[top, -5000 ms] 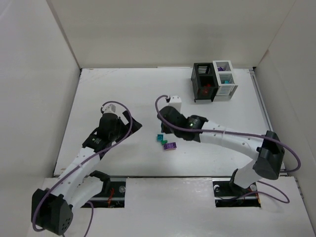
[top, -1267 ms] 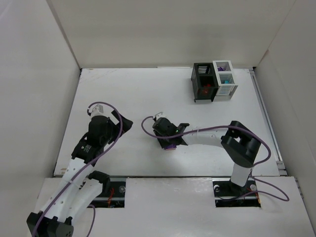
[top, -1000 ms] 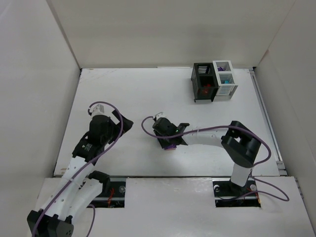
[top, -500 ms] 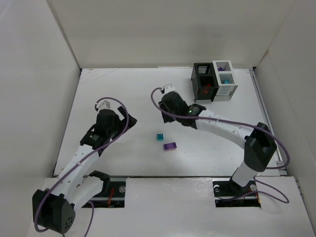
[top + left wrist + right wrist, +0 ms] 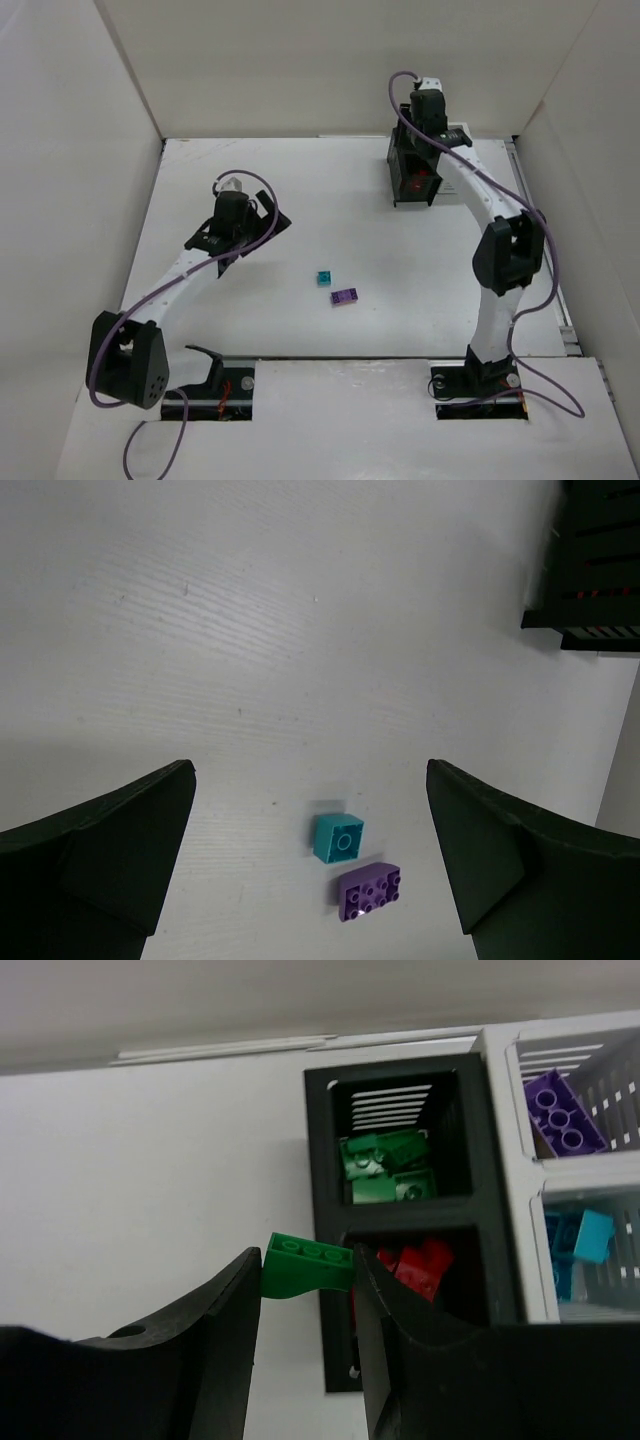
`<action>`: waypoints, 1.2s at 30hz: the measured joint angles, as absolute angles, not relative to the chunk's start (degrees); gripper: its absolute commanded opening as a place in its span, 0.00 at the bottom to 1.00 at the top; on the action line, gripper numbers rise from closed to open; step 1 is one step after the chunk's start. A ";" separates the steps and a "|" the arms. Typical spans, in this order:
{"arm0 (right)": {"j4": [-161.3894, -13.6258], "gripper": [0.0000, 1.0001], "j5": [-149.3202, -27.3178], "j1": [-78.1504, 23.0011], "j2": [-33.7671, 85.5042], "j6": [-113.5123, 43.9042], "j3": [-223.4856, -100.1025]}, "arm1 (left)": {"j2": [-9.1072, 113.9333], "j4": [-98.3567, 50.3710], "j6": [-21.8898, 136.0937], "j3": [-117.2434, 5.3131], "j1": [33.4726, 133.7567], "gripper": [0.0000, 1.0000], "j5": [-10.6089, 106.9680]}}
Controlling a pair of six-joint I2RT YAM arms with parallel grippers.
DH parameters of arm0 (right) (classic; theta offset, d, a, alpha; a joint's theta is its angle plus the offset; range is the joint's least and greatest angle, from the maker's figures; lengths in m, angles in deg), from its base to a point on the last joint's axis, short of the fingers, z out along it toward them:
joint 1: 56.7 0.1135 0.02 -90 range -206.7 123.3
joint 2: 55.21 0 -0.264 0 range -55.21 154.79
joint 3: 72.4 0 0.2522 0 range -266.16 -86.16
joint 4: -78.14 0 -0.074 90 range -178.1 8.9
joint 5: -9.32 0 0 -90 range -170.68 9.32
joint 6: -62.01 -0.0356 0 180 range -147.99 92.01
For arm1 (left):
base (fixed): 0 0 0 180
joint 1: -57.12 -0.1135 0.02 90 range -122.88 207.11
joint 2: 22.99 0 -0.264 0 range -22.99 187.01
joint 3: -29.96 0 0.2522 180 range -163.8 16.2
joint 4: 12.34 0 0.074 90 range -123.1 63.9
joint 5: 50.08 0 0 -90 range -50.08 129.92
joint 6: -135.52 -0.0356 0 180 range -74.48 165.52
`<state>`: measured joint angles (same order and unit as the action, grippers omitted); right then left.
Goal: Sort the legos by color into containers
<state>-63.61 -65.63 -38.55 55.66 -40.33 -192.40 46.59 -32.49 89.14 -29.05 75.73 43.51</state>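
Observation:
My right gripper point(image 5: 307, 1256) is shut on a green lego point(image 5: 300, 1268) and holds it above the left wall of the black container point(image 5: 322, 1140). That container holds green legos point(image 5: 385, 1165) in its far cell and red legos point(image 5: 420, 1265) in its near cell. The joined white container point(image 5: 500, 1110) holds a purple lego point(image 5: 555, 1110) and teal legos point(image 5: 580, 1245). In the top view the right gripper point(image 5: 418, 150) hangs over the black container point(image 5: 400, 190). A teal lego point(image 5: 339, 838) and a purple lego point(image 5: 370, 891) lie side by side on the table. My left gripper point(image 5: 310, 775) is open above them, touching neither.
White walls enclose the table point(image 5: 250, 180) at the left, back and right. The right arm point(image 5: 490, 215) stretches along the right side up to the containers. In the top view the teal lego point(image 5: 324, 278) and the purple lego point(image 5: 346, 296) lie mid-table.
The right arm has swung from mid-table to the containers at the back right, carrying the green lego. The left arm has reached further out over the table.

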 measured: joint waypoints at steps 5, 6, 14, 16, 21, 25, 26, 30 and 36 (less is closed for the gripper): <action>-61.56 0.40 -66.44 -42.79 66.65 -39.67 -202.95 | 51.38 -30.89 87.83 -32.55 75.73 1.00 44.61; -61.14 0.40 -66.50 -43.31 68.31 -39.63 -204.29 | 52.25 -30.63 87.56 -33.18 75.73 1.00 44.87; -58.87 0.65 -67.60 -45.70 74.48 -38.43 -211.85 | 58.43 -29.15 85.79 -38.27 75.75 1.00 46.55; -58.93 0.66 -67.75 -45.87 74.48 -38.08 -212.70 | 58.94 -28.84 85.44 -38.73 75.75 1.00 46.86; -59.37 0.66 -69.83 -45.81 73.51 -36.15 -211.61 | 58.96 -28.93 84.94 -38.82 75.86 1.00 47.14; -60.31 0.67 -71.75 -44.14 66.32 -31.87 -200.50 | 57.67 -28.99 84.94 -38.49 76.14 1.00 47.25; -60.31 0.67 -71.84 -43.14 63.88 -30.89 -197.42 | 56.60 -28.80 84.92 -37.92 76.19 1.00 47.21; -63.02 0.69 -73.48 -35.51 51.35 -28.52 -182.60 | 49.45 -29.45 85.40 -33.44 76.25 1.00 47.03; -67.68 0.72 -77.34 -16.98 39.18 -32.15 -163.39 | 37.91 -34.85 86.73 -26.89 76.34 1.00 44.67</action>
<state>-67.68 -77.34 -16.98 39.18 -32.15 -163.39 37.91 -34.85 86.73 -26.89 76.34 44.67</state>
